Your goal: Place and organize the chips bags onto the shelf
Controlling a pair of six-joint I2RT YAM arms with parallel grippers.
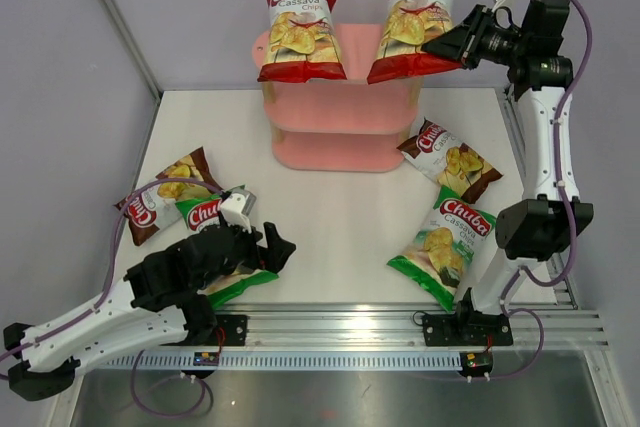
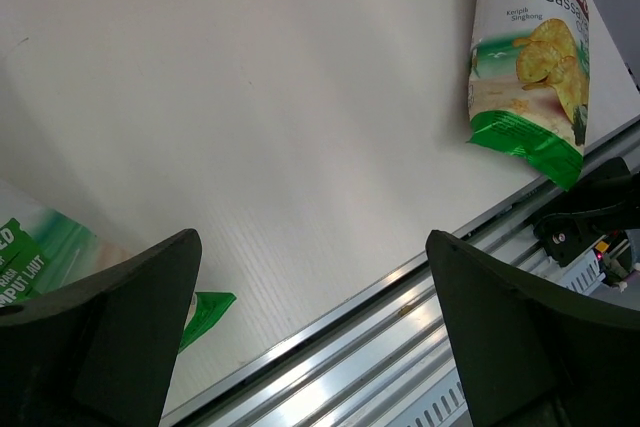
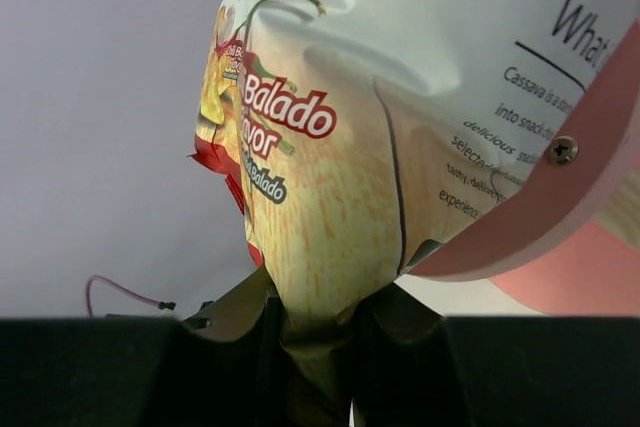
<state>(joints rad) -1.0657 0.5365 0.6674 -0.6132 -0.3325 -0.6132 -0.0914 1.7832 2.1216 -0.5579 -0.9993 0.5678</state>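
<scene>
The pink shelf (image 1: 340, 112) stands at the back middle of the table. One red chips bag (image 1: 300, 35) stands upright on its top board at the left. My right gripper (image 1: 447, 47) is shut on the side edge of a second red bag (image 1: 415, 22) and holds it upright at the top board's right end; the right wrist view shows the bag (image 3: 330, 147) pinched in the gripper (image 3: 318, 347) beside the shelf rim (image 3: 540, 207). My left gripper (image 1: 278, 250) is open and empty over a green bag (image 1: 212, 215), next to a dark brown bag (image 1: 162, 195).
Another dark brown bag (image 1: 452, 159) and another green bag (image 1: 443, 245) lie flat at the right, near the right arm's base. That green bag also shows in the left wrist view (image 2: 535, 57). The metal rail (image 1: 340, 325) runs along the table's near edge.
</scene>
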